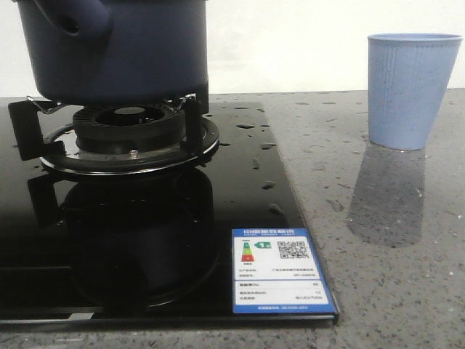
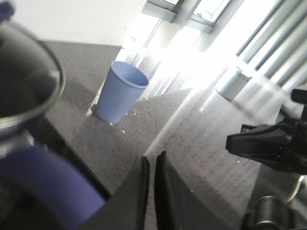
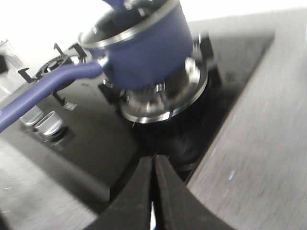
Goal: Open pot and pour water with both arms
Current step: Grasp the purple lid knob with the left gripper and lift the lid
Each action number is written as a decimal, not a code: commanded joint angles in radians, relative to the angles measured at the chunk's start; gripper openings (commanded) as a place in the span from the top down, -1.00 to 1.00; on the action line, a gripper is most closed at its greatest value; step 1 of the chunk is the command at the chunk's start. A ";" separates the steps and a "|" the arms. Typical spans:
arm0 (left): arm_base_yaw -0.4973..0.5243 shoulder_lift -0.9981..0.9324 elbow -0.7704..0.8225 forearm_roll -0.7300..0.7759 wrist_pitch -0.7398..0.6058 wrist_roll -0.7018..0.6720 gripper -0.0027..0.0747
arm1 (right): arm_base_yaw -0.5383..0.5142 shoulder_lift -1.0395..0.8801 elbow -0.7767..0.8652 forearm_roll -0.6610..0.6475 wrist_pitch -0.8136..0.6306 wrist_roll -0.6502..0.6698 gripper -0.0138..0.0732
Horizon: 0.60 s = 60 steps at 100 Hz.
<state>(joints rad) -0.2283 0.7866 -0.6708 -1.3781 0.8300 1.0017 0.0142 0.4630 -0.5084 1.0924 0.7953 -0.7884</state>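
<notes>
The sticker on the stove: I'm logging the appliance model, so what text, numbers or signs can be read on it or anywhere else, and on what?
"1", white on a green arrow: on the energy label at the front right corner of the black glass hob.
QR code: same label, no readable text.
Header and table rows: too small and blurred to read.
Pot and blue cup: no text visible.

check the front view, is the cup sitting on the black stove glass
No, the cup stands on the grey counter, right of the stove glass and clear of its edge.
</notes>
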 commanded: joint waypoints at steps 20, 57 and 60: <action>-0.009 0.161 -0.250 -0.061 0.110 0.212 0.94 | 0.039 0.014 -0.052 0.080 -0.093 -0.134 0.83; -0.009 0.255 -0.342 -0.013 -0.133 0.481 -0.37 | 0.058 0.014 -0.059 0.080 -0.189 -0.217 0.19; -0.009 0.267 -0.342 -0.013 -0.155 0.483 -0.40 | 0.058 0.014 -0.059 0.080 -0.200 -0.217 0.04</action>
<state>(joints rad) -0.2308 1.0350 -0.9811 -1.3396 0.7627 1.4723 0.0713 0.4630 -0.5281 1.1229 0.6593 -0.9846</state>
